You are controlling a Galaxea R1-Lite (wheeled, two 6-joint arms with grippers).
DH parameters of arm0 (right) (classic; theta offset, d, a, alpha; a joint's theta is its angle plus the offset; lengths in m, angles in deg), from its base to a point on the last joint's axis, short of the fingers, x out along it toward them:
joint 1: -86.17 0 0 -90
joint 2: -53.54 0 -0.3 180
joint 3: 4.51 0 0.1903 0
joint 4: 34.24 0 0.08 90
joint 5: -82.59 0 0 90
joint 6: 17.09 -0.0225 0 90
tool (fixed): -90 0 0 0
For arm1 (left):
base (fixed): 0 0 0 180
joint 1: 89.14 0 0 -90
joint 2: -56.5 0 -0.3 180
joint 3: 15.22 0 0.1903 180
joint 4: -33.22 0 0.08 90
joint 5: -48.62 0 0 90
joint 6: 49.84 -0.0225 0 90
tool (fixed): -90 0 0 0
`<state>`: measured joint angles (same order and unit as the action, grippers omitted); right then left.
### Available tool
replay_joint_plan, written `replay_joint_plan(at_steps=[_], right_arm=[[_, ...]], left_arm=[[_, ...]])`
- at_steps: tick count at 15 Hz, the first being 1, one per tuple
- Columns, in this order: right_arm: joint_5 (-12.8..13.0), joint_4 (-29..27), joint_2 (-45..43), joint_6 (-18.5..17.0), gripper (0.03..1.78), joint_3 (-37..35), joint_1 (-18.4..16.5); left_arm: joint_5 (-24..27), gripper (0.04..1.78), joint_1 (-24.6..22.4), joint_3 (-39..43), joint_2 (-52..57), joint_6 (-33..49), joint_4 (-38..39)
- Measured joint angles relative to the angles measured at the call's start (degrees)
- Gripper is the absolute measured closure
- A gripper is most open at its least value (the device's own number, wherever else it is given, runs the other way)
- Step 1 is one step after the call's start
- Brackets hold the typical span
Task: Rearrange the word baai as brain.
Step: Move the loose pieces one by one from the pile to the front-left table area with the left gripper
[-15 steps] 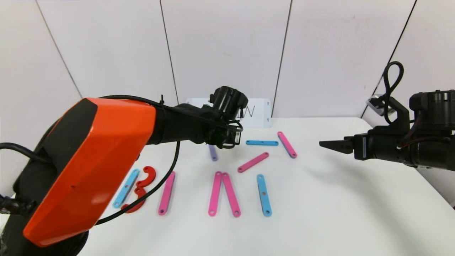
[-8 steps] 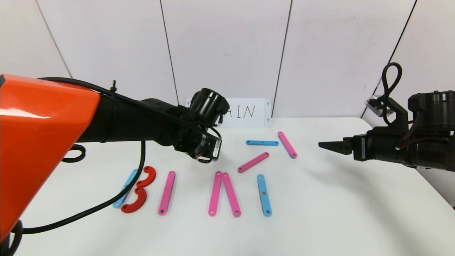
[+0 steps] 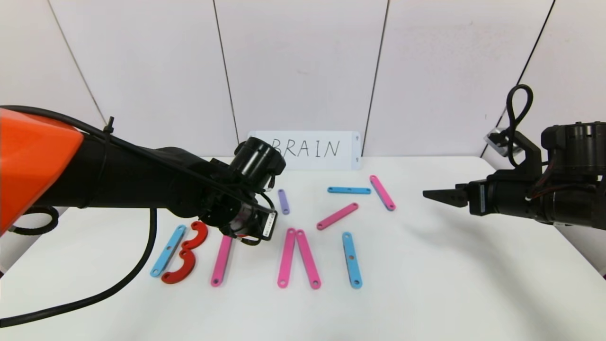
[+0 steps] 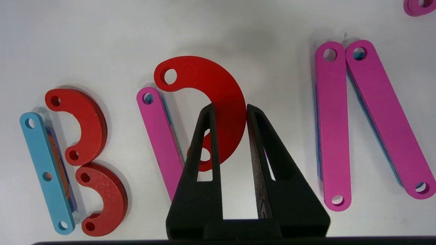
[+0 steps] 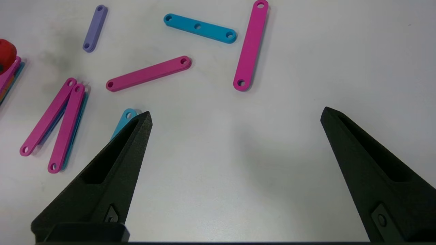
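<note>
My left gripper (image 4: 230, 107) is shut on a red C-shaped curve (image 4: 218, 85) and holds it just above the table, beside a pink strip (image 4: 160, 136). In the head view this gripper (image 3: 246, 231) hovers over the top of that pink strip (image 3: 221, 259). Left of it lie a blue strip (image 3: 167, 251) and two red curves (image 3: 188, 252) forming a B. Two pink strips (image 3: 298, 258) and a blue strip (image 3: 352, 259) lie further right. My right gripper (image 3: 433, 195) is open and empty above the right side; it also shows in the right wrist view (image 5: 236, 115).
Loose pieces lie behind the row: a purple strip (image 3: 283, 201), a slanted pink strip (image 3: 337, 216), a blue strip (image 3: 349, 190) and another pink strip (image 3: 382, 192). A white card reading BRAIN (image 3: 312, 149) leans on the back wall.
My left arm has swung from the back centre down and toward the front left, carrying the red curve over the pink strip. The card and purple strip are uncovered. The right arm has not moved.
</note>
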<state>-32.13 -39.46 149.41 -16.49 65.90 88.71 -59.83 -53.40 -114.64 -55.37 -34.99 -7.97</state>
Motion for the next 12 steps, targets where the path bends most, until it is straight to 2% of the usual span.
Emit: replay_joint_plan(at_steps=[5, 12], right_arm=[[0.0, 0.0, -0.15, -0.02, 0.08, -0.02, 0.02], [0.02, 0.0, -0.2, -0.02, 0.08, -0.2, 0.05]], left_arm=[[2.32, 1.52, -0.41, 6.28, 0.46, -3.22, 6.36], [2.43, 1.52, -1.57, 7.69, -0.56, -4.9, 6.83]])
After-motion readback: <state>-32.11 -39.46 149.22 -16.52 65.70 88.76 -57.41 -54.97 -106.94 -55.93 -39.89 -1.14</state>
